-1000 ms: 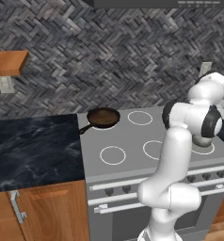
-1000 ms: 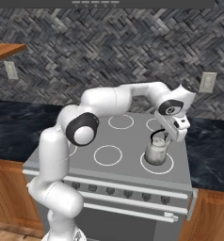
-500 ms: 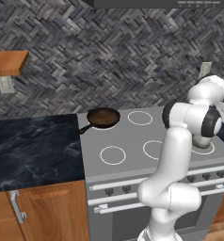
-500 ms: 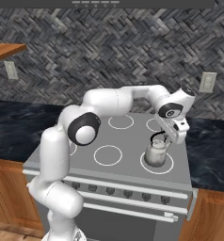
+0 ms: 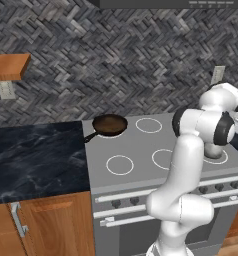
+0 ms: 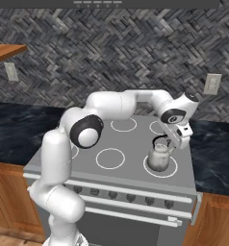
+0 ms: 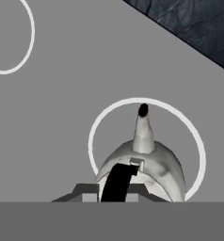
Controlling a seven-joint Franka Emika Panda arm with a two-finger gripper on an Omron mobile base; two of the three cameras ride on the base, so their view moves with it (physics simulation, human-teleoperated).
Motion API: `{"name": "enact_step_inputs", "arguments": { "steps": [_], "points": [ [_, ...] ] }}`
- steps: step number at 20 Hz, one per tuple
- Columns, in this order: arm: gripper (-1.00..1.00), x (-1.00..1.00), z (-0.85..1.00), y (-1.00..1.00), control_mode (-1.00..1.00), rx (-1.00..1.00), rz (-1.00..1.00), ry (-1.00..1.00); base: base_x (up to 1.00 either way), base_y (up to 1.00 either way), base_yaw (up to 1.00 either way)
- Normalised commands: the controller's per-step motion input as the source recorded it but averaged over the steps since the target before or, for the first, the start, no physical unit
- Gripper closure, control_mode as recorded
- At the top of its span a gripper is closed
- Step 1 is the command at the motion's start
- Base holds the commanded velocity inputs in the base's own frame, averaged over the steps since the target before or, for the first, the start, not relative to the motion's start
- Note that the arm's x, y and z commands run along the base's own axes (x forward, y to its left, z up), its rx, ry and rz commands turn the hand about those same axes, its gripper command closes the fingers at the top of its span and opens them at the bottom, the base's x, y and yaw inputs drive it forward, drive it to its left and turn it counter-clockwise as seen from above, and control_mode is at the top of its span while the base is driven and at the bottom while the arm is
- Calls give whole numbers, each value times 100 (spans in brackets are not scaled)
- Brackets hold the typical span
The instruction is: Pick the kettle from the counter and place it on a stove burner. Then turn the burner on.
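On the stove's (image 6: pixel 135 166) front right ring the kettle (image 6: pixel 160 156) sat, its black handle apparently still pinched in the pincer (image 6: pixel 178 142), whose jaws looked nearly closed though the hand hid them. Compared with a second earlier, arm and kettle had barely shifted, so placing seemed finished; letting go and the burner knob remained. Farther back, the frying pan (image 5: pixel 110 124) rested beside the countertop (image 5: pixel 36 155).

A dark frying pan (image 5: pixel 109 124) sits before a grey herringbone backsplash (image 5: pixel 116 60), with a wooden shelf (image 5: pixel 8 67) at left.

dark herringbone stone wall (image 5: pixel 91 60) with a white outlet (image 6: pixel 212 84) and a wooden shelf (image 5: pixel 8 66).
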Motion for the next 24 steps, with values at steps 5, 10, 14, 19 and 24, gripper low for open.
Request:
{"name": "enact_step_inputs", "arguments": {
  "steps": [5, 10, 14, 19, 24],
  "points": [
    [100, 14, -11, -14, -100, 0, 2, -7, 0, 0, 0],
    [100, 0, 0, -2, -100, 0, 1, 0, 0, 0, 0],
    [-100, 0, 0, 0, -100, 0, 0, 0, 0, 0, 0],
    [-100, 0, 0, 0, -100, 0, 0, 0, 0, 0, 0],
    [-100, 0, 7, 0, -100, 0, 0, -1, 0, 0, 0]
  ]
}}
